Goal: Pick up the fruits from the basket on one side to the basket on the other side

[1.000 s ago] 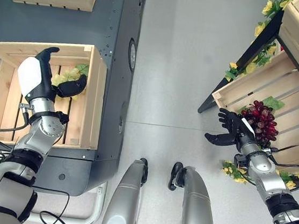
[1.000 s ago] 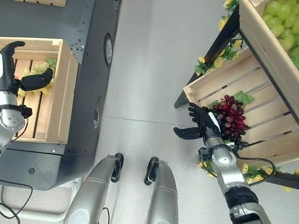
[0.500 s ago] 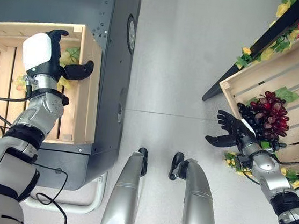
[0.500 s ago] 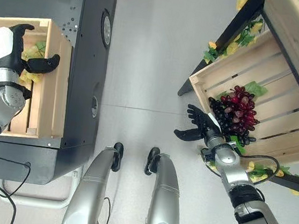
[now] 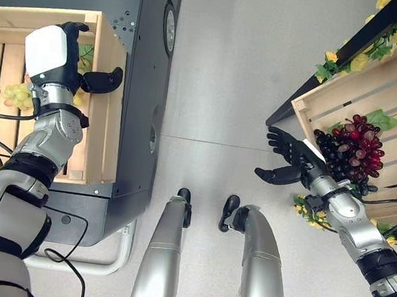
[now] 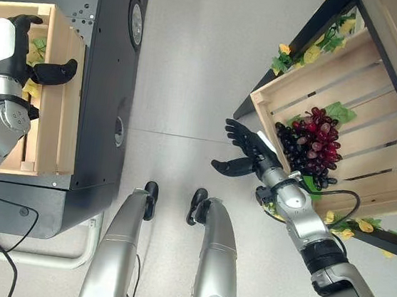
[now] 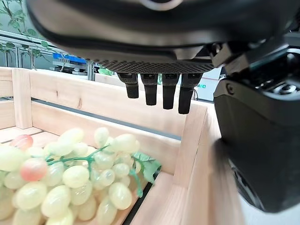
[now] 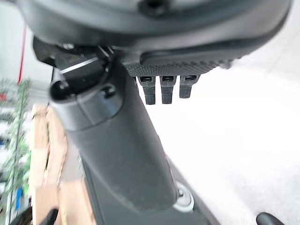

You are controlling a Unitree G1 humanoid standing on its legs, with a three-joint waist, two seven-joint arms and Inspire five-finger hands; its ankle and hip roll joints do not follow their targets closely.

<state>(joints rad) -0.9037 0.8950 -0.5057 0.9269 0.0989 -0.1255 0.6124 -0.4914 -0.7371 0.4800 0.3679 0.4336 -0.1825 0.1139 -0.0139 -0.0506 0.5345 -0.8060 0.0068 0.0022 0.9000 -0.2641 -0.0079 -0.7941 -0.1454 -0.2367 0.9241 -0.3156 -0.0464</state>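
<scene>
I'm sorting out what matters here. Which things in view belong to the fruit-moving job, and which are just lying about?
Part of the job:
- red grapes in the right crate
- green grapes in the left crate
- left hand, open over the left crate
- right hand, open beside the red grapes

Just lying about:
- yellow flowers on the rack
- dark cabinet under the left crate

A dark grey cabinet [image 5: 142, 106] stands on a pale grey floor [image 5: 227, 87], taking up the area to the left of the open floor. Two round black discs are set in the cabinet's side, one [image 5: 168, 39] near its far end and another [image 5: 154, 139] closer in, both along the edge that faces the floor. A white tubular frame [image 5: 78, 264] curves out from under the cabinet's near corner. Well apart from the cabinet, across the floor, a black stand [image 5: 336, 71] carries yellow artificial flowers [image 5: 359, 61] with green leaves.
</scene>
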